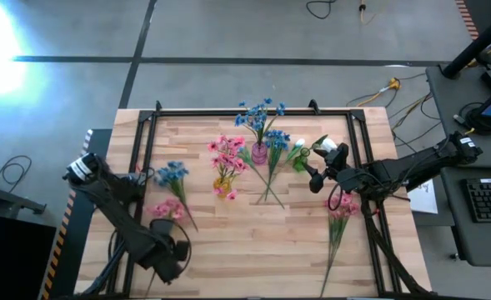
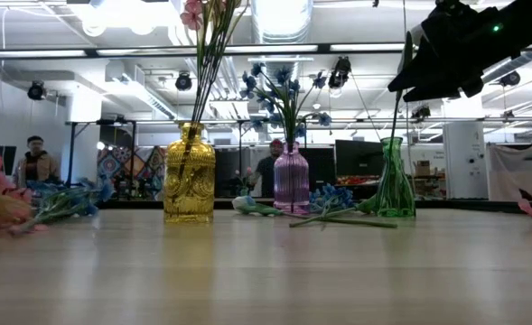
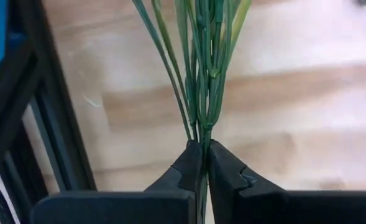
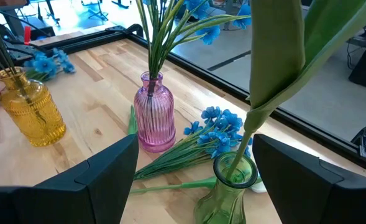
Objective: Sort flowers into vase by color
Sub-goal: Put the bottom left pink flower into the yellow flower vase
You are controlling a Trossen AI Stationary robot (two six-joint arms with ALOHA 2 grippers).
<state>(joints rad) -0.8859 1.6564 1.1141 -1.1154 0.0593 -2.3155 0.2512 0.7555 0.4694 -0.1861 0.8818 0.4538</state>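
My left gripper (image 1: 172, 246) (image 3: 204, 149) sits at the table's near left, shut on a bundle of thin green stems; their spray of pink blossoms is just ahead of it. A blue spray (image 1: 172, 173) lies beside that. My right gripper (image 1: 316, 175) (image 4: 195, 143) is open and hovers above the green vase (image 4: 232, 174) (image 2: 394, 181), one finger on either side of it. A white tulip (image 1: 333, 146) with a broad leaf (image 4: 276, 62) stands with its stem in that vase. My left gripper pinches the green stems between its two fingers, at the point where they bunch together (image 3: 202, 134). The fingers lie along the stems, which fan out ahead of them toward the far edge. The blossoms are outside the wrist view.
A yellow vase (image 1: 222, 179) (image 2: 190, 176) holds pink flowers and a purple vase (image 1: 259, 152) (image 2: 292, 178) holds blue ones. A blue spray (image 4: 217, 134) lies at the purple vase's foot. Another pink spray (image 1: 343, 212) lies near right. A black frame (image 1: 145, 150) rims the table; people stand beyond.
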